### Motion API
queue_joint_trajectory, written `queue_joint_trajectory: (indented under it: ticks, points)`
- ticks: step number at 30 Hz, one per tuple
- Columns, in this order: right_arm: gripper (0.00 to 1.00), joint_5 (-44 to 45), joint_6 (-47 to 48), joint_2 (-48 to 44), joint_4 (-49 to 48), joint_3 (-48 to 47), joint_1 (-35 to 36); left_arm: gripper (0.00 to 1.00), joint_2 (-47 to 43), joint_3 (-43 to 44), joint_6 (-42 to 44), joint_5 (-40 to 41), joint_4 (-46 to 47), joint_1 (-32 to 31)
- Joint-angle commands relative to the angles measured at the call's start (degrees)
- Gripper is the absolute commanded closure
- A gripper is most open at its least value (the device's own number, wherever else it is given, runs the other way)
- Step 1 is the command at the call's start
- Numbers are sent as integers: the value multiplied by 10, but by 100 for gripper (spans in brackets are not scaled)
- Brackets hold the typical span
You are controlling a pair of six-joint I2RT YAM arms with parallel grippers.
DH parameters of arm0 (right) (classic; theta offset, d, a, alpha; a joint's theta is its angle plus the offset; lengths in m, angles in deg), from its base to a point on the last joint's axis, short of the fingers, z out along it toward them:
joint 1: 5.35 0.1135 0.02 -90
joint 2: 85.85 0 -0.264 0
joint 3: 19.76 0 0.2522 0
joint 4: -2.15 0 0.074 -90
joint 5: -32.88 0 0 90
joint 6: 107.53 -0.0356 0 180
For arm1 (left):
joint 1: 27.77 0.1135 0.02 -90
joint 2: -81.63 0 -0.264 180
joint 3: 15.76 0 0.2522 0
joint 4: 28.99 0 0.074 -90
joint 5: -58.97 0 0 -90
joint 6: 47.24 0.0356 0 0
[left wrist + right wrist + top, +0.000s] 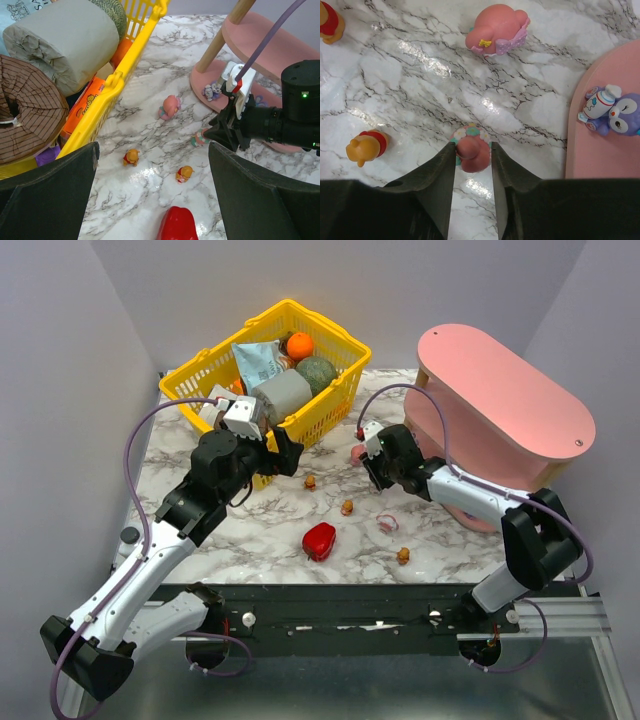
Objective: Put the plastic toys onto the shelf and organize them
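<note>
Marble table (260, 540), loose toys (403, 556) scattered left of the shelf (505, 400). Just beside the shelf's bottom board (615, 160), the right gripper (472, 144) is closing in on a pink toy (471, 156) sitting on the marble. Farther left of the shelf, the left gripper (288, 455) hangs wide open. Pickup step, I'd say. Next it needs a lift and a short swing onto the board by the purple toy (620, 115).

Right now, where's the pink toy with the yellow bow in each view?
Top external: pink bow toy right of centre on the marble, by the shelf's left end.
Left wrist: centre, left of the shelf's bottom board.
Right wrist: top centre, lying on its side.
Shared landmark: pink shelf.
</note>
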State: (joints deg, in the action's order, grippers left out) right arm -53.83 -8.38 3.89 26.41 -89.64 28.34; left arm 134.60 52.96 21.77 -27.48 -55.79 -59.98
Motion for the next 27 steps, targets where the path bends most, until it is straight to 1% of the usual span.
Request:
queue_joint_trajectory:
  ticks: [1, 7, 9, 12, 13, 16, 21, 27]
  points:
    - [62, -6, 8, 21, -22, -8, 3, 1, -5, 12, 7, 12, -8, 3]
    - [63, -6, 2, 31, -22, -14, 4, 1, -8, 9, 8, 15, -8, 3]
    - [64, -6, 1, 31, -22, -14, 4, 1, -8, 8, 9, 15, -8, 3]
    - [81, -6, 3, 28, -22, -15, 4, 1, -10, 7, 9, 17, -8, 3]
    - [90, -6, 3, 27, -22, -16, 3, 1, -11, 7, 8, 16, -8, 3]
    - [99, -2, 2, 20, -12, -22, 4, 1, -13, 5, 9, 16, -8, 3]
    - [99, 30, 2, -15, 42, -55, 4, 1, -15, 2, 6, 15, -7, 3]
    - [99, 70, 27, -82, 194, -150, 4, 1, -14, 0, 5, 9, -2, 3]
